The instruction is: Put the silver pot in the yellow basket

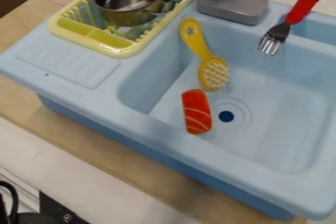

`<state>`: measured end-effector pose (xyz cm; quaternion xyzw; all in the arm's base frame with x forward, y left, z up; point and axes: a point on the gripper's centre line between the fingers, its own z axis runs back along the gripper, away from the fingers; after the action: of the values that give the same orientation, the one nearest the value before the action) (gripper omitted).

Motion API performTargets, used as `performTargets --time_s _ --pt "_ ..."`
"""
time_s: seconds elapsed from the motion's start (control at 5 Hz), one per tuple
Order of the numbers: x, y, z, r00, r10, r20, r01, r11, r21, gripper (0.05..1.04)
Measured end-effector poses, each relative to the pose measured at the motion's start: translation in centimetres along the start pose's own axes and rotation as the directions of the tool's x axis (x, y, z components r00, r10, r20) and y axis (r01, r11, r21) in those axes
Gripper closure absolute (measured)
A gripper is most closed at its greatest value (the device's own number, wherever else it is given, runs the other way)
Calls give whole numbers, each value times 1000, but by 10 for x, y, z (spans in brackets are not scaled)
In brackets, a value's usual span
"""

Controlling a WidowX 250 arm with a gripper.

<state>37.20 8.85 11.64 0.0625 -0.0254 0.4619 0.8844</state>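
Jaws, black ones, stand beyond the basket's near edge, at the far right side of the silver pot; whether they pinch its rim or stand spread, I cannot tell. Nearest lies the counter (98,152), carrying the blue sink (105,100) on which the yellow basket (115,53) sits. To the right of the basket and nearer than it, the red food piece (196,111) lies down in the basin, where nothing blocks the pot's way. The yellow brush (205,56) is just right of the basket, its handle sloping up, probably propped by the basin wall, bristles outward. Farther, well right of the basket, the red-handled fork (295,14) rests across the sink's back ledge, tines over the basin. The grey faucet (233,7) rises beside the basket's right side. Farthest, the silver pot (128,2) is over the basket's far part, apparently within its rim, mouth turned somewhat toward the camera. That tilt may come from the jaws or the rack's prongs; settling and release seem the likely remaining work.
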Motion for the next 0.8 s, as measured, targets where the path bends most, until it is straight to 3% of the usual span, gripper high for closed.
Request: performTargets --time_s 0.2,0.4,0.6,0.8 --pt "-4 -13 -1 994 -112 -16 113 993 44 1023" --pt "-5 -24 -10 964 -265 -38 267 956 120 1023" --pt "-6 -24 -12 928 -364 -76 372 914 161 1023" --pt "-11 -26 -18 886 -458 -75 463 864 197 1023"
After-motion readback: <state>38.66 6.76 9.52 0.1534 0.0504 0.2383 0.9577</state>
